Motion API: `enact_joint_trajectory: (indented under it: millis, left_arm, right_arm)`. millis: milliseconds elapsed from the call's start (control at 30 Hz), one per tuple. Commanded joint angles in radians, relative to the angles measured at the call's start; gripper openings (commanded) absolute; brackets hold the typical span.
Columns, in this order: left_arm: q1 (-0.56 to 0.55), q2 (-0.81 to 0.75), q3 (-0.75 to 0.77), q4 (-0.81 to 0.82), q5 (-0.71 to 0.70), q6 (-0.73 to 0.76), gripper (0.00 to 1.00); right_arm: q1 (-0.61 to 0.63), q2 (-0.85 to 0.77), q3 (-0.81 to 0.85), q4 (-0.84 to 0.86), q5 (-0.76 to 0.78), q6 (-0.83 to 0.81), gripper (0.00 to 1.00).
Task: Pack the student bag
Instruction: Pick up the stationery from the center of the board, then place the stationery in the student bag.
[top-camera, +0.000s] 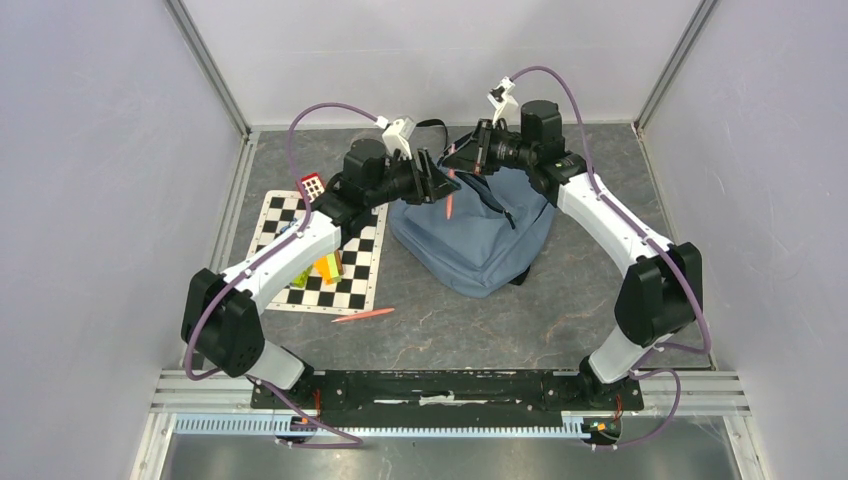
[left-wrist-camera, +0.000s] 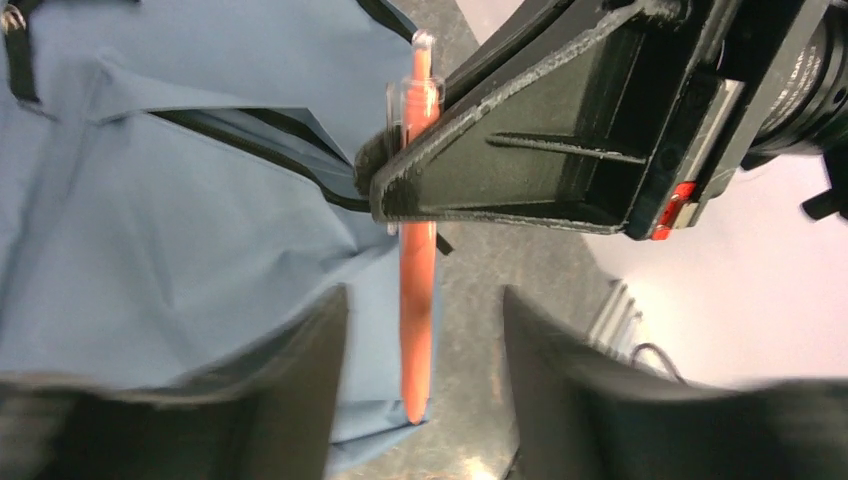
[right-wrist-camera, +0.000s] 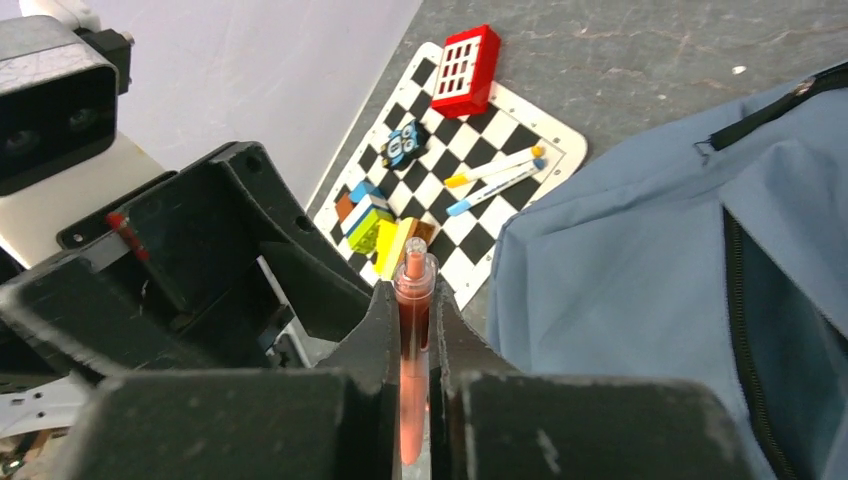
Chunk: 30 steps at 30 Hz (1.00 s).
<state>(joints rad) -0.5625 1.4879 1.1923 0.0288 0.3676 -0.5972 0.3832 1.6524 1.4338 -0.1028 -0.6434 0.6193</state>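
Desk (top-camera: 480, 335): grey, walled L, R and back. The most bare room is on the near side of the student bag (top-camera: 478, 240), w/ less behind it.

The bag sits mid-desk toward the back wall, slumped. It's soft cloth, prob. light and limp, so it'll likely fold or slide if you shove it. Take it by the zip lip or a black strap, not a loose panel. In the right wrist view the main zip looks parted, w/ darker inside showing.

Chequered mat (top-camera: 355, 280) lies just L of the bag w/ small stationery on it.

Both arms meet above the bag's back-left edge, v. close, w/ little clearance betw. them.
- **Left pincer** (top-camera: 443, 186): jaws apart either side of the orange pen (left-wrist-camera: 418, 290), lower half, not touching it.
- **Right pincer** (top-camera: 457, 160): clamped on the pen's upper part by the clip. The pen hangs tip down over the bag.

The pen is light, stiff, smooth plastic and could pivot in the pads. I'd back the L arm off toward the mat side before swinging R to the zip.

A 2nd pen (top-camera: 362, 315) lies on the desk, near-left of the bag.
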Motion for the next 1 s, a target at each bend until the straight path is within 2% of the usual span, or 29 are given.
enact_joint_trajectory:
  millis: [0, 67, 133, 267, 500, 633, 967]
  left_arm:
    - [-0.004, -0.008, 0.038, 0.007, -0.030, -0.014, 0.80]
    - [-0.003, -0.017, 0.031, -0.022, -0.073, -0.010, 0.94]
    - [-0.003, -0.030, 0.022, -0.061, -0.108, -0.009, 1.00]
    - [0.001, -0.052, -0.003, -0.104, -0.158, -0.010, 1.00]
    - [0.022, -0.090, -0.038, -0.157, -0.228, -0.026, 1.00]
    - [0.035, -0.108, -0.055, -0.165, -0.243, -0.032, 1.00]
    - [0.046, -0.130, -0.071, -0.183, -0.269, -0.041, 1.00]
  right_arm:
    - [-0.038, 0.008, 0.050, 0.024, 0.054, -0.073, 0.00]
    - [-0.071, 0.021, 0.063, 0.026, 0.094, -0.115, 0.00]
    - [-0.094, 0.034, 0.083, 0.026, 0.142, -0.181, 0.00]
    - [-0.109, 0.055, 0.083, 0.058, 0.256, -0.317, 0.00]
    - [-0.110, 0.076, 0.025, 0.223, 0.353, -0.479, 0.00]
    - [-0.110, 0.099, 0.013, 0.245, 0.339, -0.527, 0.00]
    - [-0.103, 0.120, -0.068, 0.269, 0.258, -0.505, 0.00]
